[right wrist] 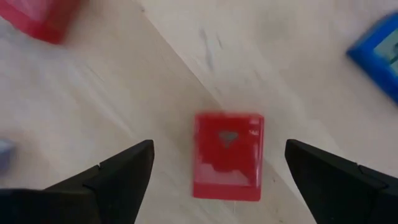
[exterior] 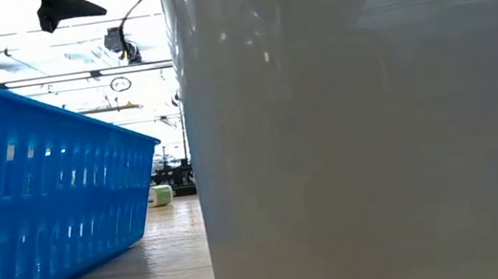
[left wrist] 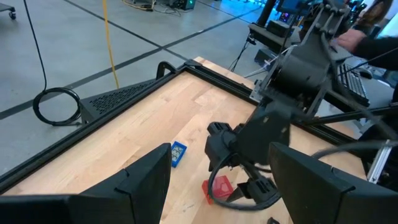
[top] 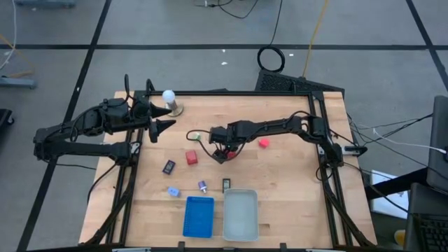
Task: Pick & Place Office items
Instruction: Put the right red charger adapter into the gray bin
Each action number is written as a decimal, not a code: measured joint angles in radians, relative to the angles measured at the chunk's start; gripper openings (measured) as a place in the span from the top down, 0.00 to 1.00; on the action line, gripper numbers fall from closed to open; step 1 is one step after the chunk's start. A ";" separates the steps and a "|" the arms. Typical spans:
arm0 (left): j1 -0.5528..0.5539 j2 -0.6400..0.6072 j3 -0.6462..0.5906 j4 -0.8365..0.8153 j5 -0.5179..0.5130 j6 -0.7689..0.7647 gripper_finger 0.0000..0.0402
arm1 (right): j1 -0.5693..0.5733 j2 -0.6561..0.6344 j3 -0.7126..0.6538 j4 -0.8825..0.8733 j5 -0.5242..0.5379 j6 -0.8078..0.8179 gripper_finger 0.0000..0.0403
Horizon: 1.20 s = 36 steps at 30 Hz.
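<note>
Fingers on the right gripper [right wrist: 214, 163] are spread wide, and a red block [right wrist: 227, 155] lies flat on the wood right between them, with a clear gap to each tip, so nothing is gripped. From above, that gripper [top: 222, 152] sits near the middle of the surface [top: 287, 175], pointing down over the same red block [top: 224, 149].

Left gripper [top: 165, 126] is over at the upper left of the overhead frame, just below the white ball [top: 168, 96] on its round base. Its fingers are apart with nothing in them.

Rest of the office items, going by the overhead shot:
- second red block [top: 191, 158] just left of the right gripper
- third red one [top: 264, 143] to the right, under the right arm
- small black piece [top: 169, 167] left of center
- another black piece [top: 227, 185] just above the pale grey tray [top: 240, 214]
- light blue item [top: 173, 191] and purple-topped one [top: 202, 186] above the blue tray [top: 199, 215]
- green item [top: 194, 136] up beside the right gripper's cable

Both trays sit side by side at the bottom center. Low view is mostly blocked by the two tray walls, with only the green item [exterior: 161, 195] showing between them.
</note>
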 joint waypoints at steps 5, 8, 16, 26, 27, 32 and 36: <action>0.000 0.000 0.000 0.000 0.000 0.002 0.33 | 0.004 0.002 -0.078 0.023 -0.024 0.001 0.11; 0.000 0.000 0.000 0.000 0.000 0.002 0.33 | 0.003 0.002 -0.103 0.054 -0.024 0.012 0.11; 0.000 0.000 0.000 0.000 -0.001 0.002 0.33 | 0.016 0.002 -0.112 0.163 -0.020 0.028 0.11; 0.000 0.000 0.000 0.000 -0.002 0.009 0.33 | 0.016 -0.001 -0.147 0.195 -0.012 0.024 0.11; 0.000 0.000 0.000 0.000 -0.002 0.009 0.33 | 0.016 -0.001 -0.151 0.198 -0.010 0.024 0.11; 0.000 0.000 0.000 0.002 -0.002 0.021 0.33 | 0.017 -0.004 -0.171 0.216 0.007 0.039 0.13; 0.000 0.000 0.000 0.007 -0.002 0.025 0.33 | 0.016 -0.004 -0.175 0.218 0.009 0.052 0.19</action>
